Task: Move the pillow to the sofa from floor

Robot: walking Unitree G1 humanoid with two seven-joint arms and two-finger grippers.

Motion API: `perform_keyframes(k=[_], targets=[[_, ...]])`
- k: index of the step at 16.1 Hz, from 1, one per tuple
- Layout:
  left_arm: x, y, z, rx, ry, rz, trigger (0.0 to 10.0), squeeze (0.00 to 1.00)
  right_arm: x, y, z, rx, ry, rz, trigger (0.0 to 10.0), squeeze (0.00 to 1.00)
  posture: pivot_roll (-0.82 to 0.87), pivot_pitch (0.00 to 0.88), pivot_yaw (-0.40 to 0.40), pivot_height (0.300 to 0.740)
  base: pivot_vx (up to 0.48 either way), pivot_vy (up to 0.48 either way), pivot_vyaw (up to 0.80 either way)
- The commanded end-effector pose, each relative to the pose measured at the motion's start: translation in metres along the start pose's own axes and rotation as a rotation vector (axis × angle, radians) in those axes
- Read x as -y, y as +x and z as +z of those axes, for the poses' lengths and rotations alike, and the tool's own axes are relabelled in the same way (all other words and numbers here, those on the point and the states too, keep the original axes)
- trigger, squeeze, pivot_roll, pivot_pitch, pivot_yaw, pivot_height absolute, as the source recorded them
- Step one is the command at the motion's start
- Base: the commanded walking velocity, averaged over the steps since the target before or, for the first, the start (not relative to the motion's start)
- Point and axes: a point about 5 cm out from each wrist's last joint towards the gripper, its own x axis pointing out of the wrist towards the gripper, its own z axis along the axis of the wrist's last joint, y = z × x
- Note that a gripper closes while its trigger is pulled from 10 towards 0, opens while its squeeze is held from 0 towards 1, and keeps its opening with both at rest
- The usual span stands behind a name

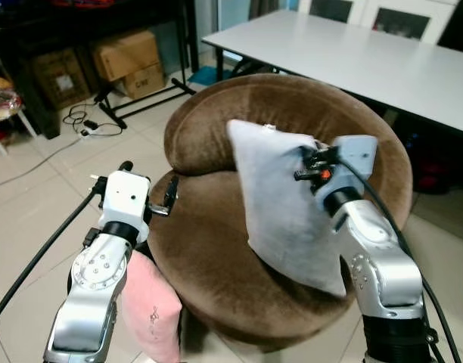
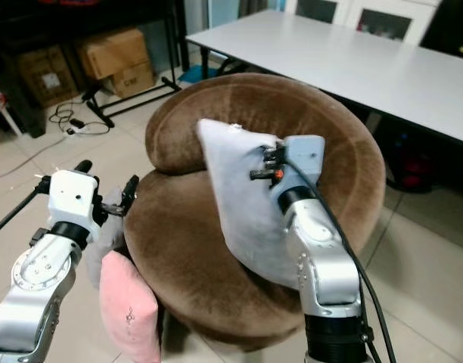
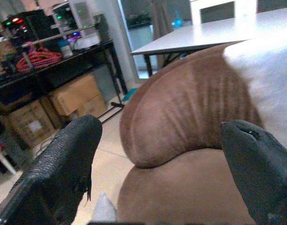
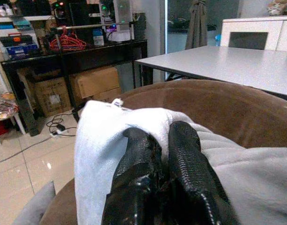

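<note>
From the head camera, the right gripper (image 1: pixel 307 162) is pinching the upper edge of a pale grey pillow (image 1: pixel 281 200), holding it upright over the seat of a round brown plush sofa (image 1: pixel 216 249), the pillow's lower corner resting on the cushion and its face leaning toward the curved backrest. The left gripper (image 1: pixel 148 185) is hovering at the sofa's left edge, fingers spread wide and gripping nothing. A pink pillow (image 1: pixel 152 314) is standing on the tiled floor (image 1: pixel 35 219) against the sofa's left side, just below the left arm. A long white table (image 1: pixel 368 60) is stretching behind the sofa, with cardboard boxes (image 1: pixel 129 60) sitting under a dark shelf to the far left and cables lying on the tiles. Through the left wrist camera, two black fingers (image 3: pixel 59 168) are standing far apart, framing the sofa's brown backrest (image 3: pixel 181 112) with nothing between them. Through the right wrist camera, the two black fingers (image 4: pixel 185 154) are pressing close together on a bunched fold of the grey pillow (image 4: pixel 101 140), with the sofa's back curving behind it.
</note>
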Motion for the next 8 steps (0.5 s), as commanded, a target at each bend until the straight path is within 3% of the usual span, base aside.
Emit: perform_keyframes(k=[1, 8], targets=[[-0.0026, -0.0005, -0.0007, -0.004, -0.001, 0.001, 10.0, 0.13, -0.0106, 0.0018, 0.015, 0.077, 0.001, 0.046, 10.0, 0.0, -0.01, 0.0, 0.008, 0.74, 0.296, 0.0, 0.0], [-0.0014, 0.0, -0.0011, -0.004, -0.01, -0.004, 10.0, 0.15, -0.0099, 0.002, 0.0145, 0.074, -0.004, 0.042, 10.0, 0.0, -0.01, 0.0, 0.007, 0.74, 0.307, 0.0, 0.0]])
